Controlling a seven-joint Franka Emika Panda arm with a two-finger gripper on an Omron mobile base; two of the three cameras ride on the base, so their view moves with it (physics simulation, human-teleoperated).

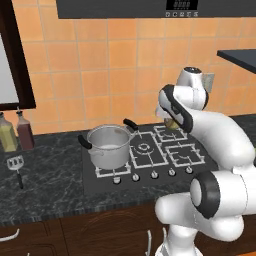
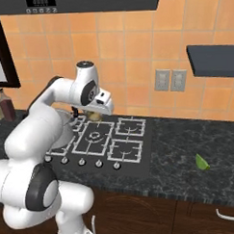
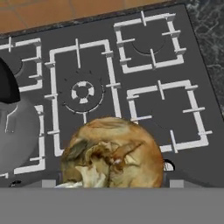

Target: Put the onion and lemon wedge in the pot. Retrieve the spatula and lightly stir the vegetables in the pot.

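Observation:
My gripper (image 2: 93, 113) hangs above the middle of the stove, shut on the onion (image 3: 113, 153), a tan-yellow papery lump that hides the fingertips in the hand view. The onion (image 1: 171, 123) hangs just right of the pot and above the grates. The steel pot (image 1: 109, 145) with black side handles stands on the front-left burner; in the hand view its rim (image 3: 17, 131) lies at the left edge. A yellow-green lemon wedge (image 2: 202, 162) lies on the dark counter right of the stove. The spatula (image 1: 16, 167) lies on the counter left of the stove.
The black stove (image 1: 165, 150) has white grates and a row of knobs along its front. Two bottles (image 1: 15, 131) stand against the tiled wall at the far left. A dark shelf (image 2: 215, 59) juts out at the upper right, and a hood hangs overhead.

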